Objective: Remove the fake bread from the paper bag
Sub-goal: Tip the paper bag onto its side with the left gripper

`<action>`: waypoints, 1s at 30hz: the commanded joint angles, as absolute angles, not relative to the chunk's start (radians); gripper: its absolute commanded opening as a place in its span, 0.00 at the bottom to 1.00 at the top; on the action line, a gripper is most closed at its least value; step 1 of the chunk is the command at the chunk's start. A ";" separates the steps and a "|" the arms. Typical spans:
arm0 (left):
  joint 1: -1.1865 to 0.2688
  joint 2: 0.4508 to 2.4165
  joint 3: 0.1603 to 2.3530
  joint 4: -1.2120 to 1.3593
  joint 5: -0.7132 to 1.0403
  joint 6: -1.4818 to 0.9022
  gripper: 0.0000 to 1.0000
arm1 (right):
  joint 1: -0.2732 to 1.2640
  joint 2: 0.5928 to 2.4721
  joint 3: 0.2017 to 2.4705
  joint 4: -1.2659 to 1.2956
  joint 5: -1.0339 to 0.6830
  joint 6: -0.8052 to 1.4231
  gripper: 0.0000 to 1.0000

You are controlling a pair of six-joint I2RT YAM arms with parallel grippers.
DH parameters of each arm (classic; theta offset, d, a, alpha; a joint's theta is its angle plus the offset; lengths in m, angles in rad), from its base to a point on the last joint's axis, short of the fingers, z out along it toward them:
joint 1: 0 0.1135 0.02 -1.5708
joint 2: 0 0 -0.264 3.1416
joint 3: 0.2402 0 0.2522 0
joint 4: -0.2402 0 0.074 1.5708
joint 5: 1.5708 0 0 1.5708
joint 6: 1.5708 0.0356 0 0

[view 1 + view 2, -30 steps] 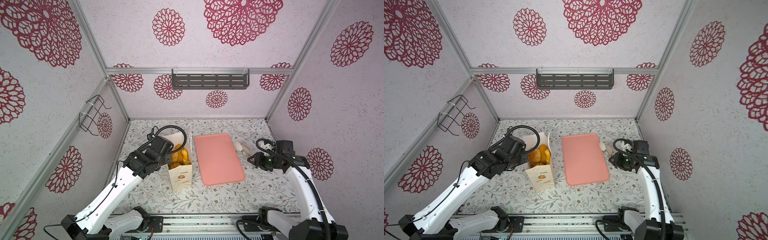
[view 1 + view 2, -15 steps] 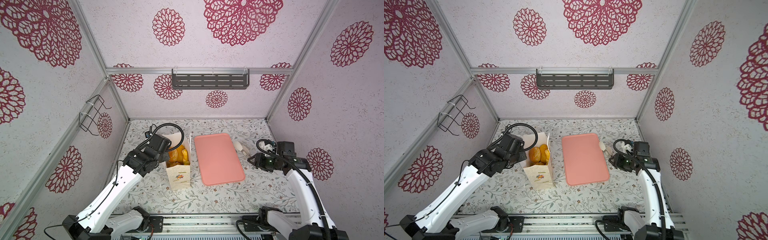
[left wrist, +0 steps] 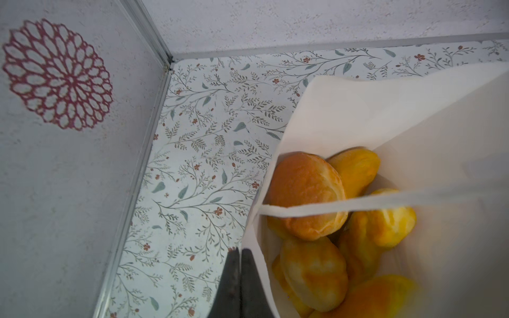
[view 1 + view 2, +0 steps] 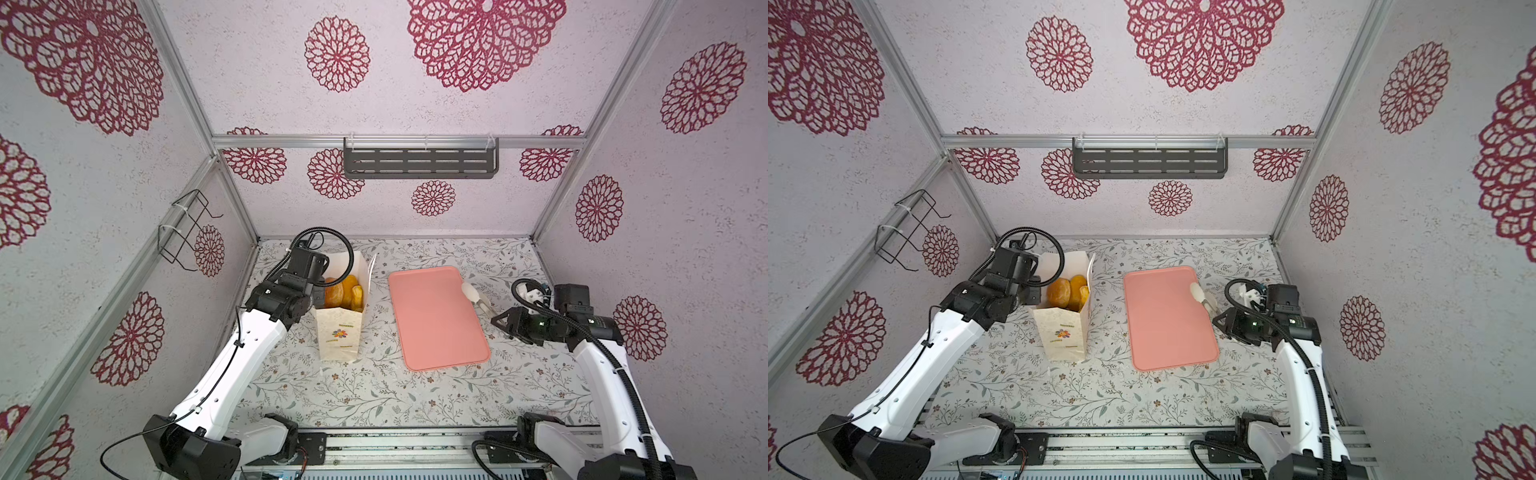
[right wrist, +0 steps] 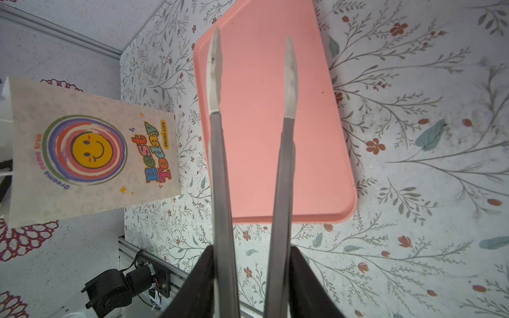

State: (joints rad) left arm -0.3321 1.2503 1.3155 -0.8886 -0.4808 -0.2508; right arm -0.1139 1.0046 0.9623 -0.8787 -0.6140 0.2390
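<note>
The paper bag [image 4: 338, 336] [image 4: 1061, 336] stands upright left of the middle with its mouth open. Several golden buns of fake bread [image 4: 338, 291] [image 4: 1059, 291] [image 3: 303, 192] lie inside it. My left gripper [image 3: 240, 252] is at the bag's [image 3: 358, 110] left rim, shut on the paper wall; in both top views its wrist [image 4: 305, 270] hides the fingers. My right gripper [image 5: 252, 249] [image 4: 505, 322] holds metal tongs [image 5: 217, 82] [image 4: 469, 291], whose arms stand apart with nothing between them, tips over the tray's right edge. The bag's smiley face [image 5: 93, 154] shows in the right wrist view.
A flat pink tray [image 4: 436, 320] [image 4: 1167, 320] [image 5: 261, 137] lies between the bag and my right arm. The left wall and back corner are close behind the bag. A dark shelf [image 4: 419, 162] and a wire rack [image 4: 187, 228] hang on the walls.
My left gripper has shut on the bag's left rim and pulled the bag left and back. The buns show more fully. My right arm has not moved.
</note>
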 commanded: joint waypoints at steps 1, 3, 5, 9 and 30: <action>-0.256 1.269 1.326 -0.666 -0.518 -0.007 0.00 | -0.103 0.968 0.993 -0.872 -0.667 0.251 0.41; -0.218 1.283 1.327 -0.588 -0.500 0.084 0.00 | -0.093 0.950 0.977 -0.871 -0.666 0.265 0.40; -0.191 1.293 1.320 -0.506 -0.478 0.197 0.00 | -0.079 0.924 0.949 -0.861 -0.662 0.291 0.40; -0.174 1.337 1.315 -0.368 -0.466 0.392 0.00 | -0.034 0.858 0.877 -0.830 -0.650 0.361 0.39; -0.196 1.310 1.039 -0.159 -0.155 0.437 0.00 | 0.060 0.640 0.699 -0.829 -0.602 0.503 0.39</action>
State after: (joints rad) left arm -0.2054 1.3560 1.0580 -0.1967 -0.2188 0.4301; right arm 0.0555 0.6243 0.6537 -0.8520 -0.6052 0.5007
